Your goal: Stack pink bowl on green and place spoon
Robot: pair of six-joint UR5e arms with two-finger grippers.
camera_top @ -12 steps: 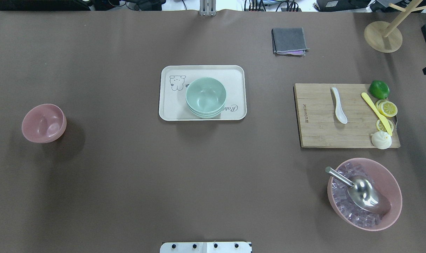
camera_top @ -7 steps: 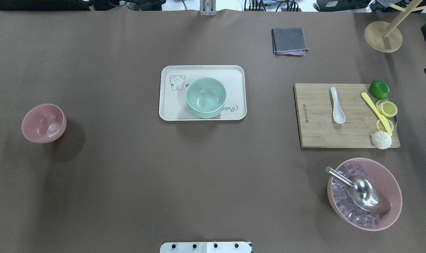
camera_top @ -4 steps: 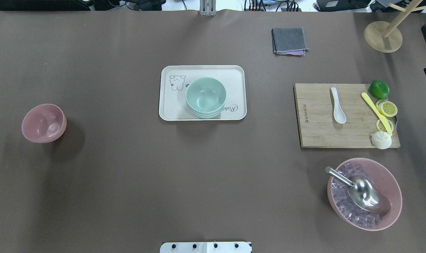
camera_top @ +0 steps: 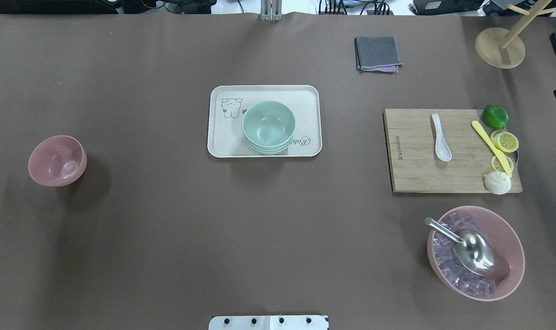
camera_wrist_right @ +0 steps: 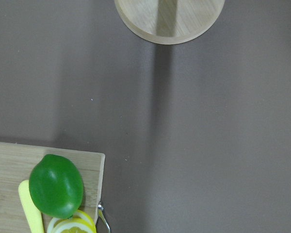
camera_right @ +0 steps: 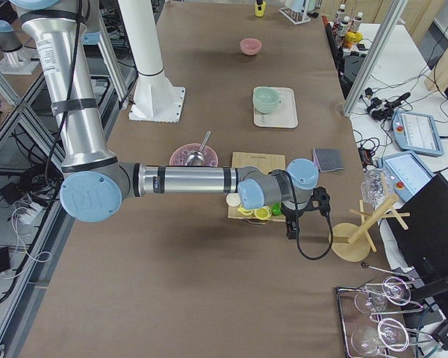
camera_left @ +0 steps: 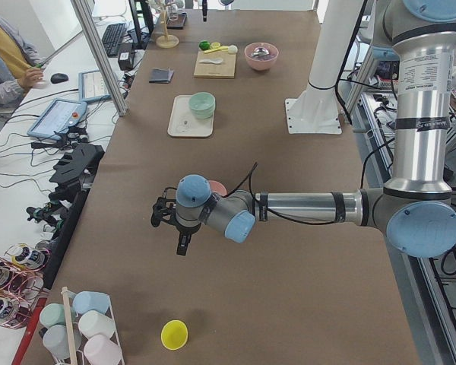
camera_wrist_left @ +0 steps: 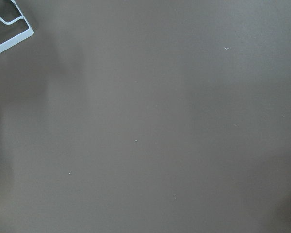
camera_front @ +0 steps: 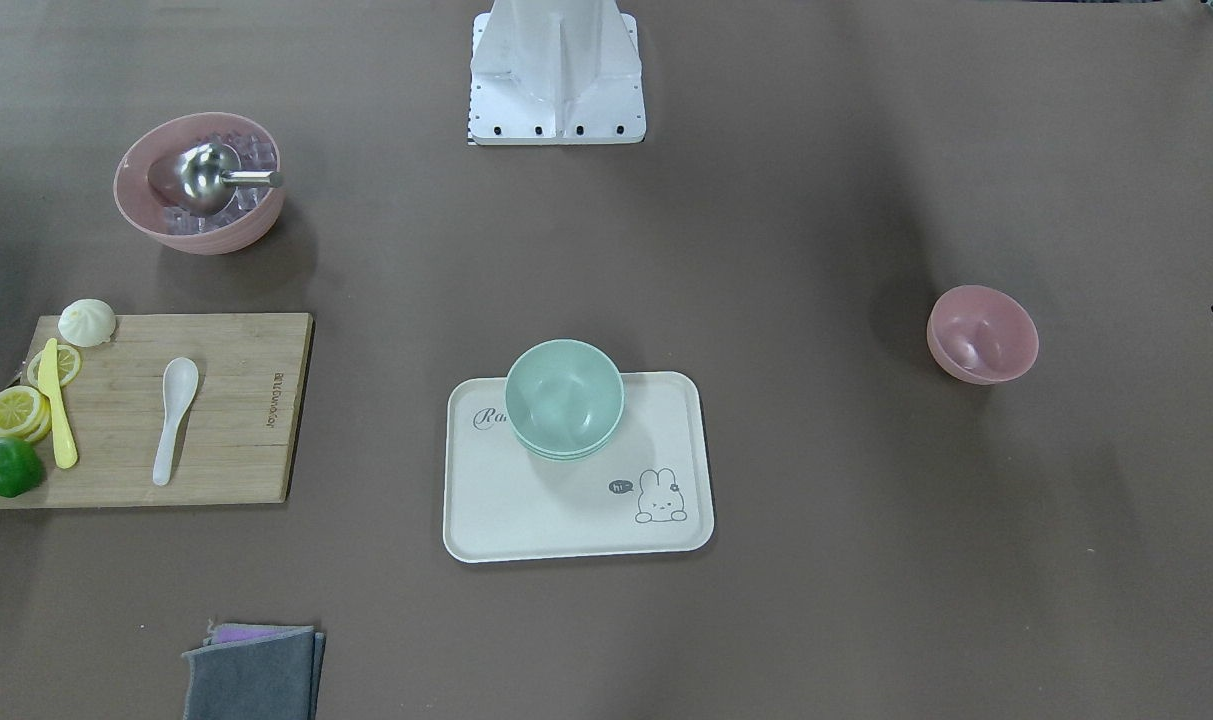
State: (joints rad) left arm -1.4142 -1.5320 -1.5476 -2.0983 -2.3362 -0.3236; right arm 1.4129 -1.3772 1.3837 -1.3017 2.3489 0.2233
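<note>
A small pink bowl (camera_top: 57,160) stands alone on the brown table at the left; it also shows in the front view (camera_front: 982,333). A stack of green bowls (camera_top: 268,126) sits on a cream tray (camera_top: 222,137) at mid-table. A white spoon (camera_top: 441,137) lies on a wooden cutting board (camera_top: 415,169) at the right. My left gripper (camera_left: 181,245) hovers beside the pink bowl, past its outer side. My right gripper (camera_right: 291,227) hovers beyond the board's far end. I cannot tell whether either is open or shut. Neither wrist view shows fingers.
A lime (camera_top: 495,116), lemon slices, a yellow knife (camera_top: 491,146) and a bun (camera_top: 497,182) sit at the board's right end. A large pink bowl (camera_top: 511,247) holds ice and a metal scoop (camera_top: 475,250). A grey cloth (camera_top: 377,52) and a wooden stand (camera_top: 500,48) are at the back.
The dark tip of my right gripper at the overhead view's right edge has hardly moved. The bowls and tray have not moved.
</note>
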